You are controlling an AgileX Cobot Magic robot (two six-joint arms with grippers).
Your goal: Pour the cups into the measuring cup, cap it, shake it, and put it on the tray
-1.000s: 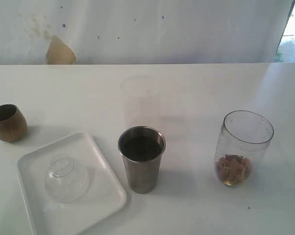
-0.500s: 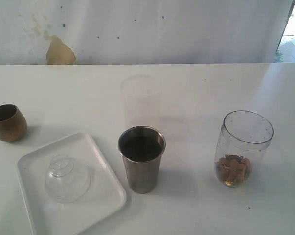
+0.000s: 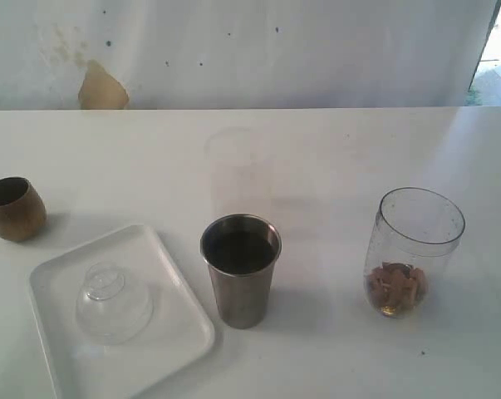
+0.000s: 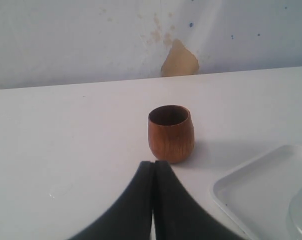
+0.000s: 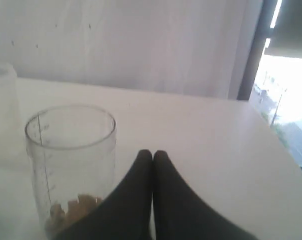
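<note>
Two tools closed and empty; nothing has moved since the earlier frames.
The left tool (image 4: pixel 153 163) is near the wooden cup (image 4: pixel 171 132), at the left of the counter (image 3: pixel 333 150). The right tool (image 5: pixel 152 153) is beside the measuring cup (image 3: pixel 414 249), which has brown pieces inside. The steel cup (image 3: pixel 240 270) stands between both cups, just beside the tray (image 3: pixel 179 328), which carries a clear lid (image 3: pixel 113 303).

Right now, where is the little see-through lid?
In the exterior view, the dome lid sits on the white tray at the lower left, just left of the steel tumbler.
</note>
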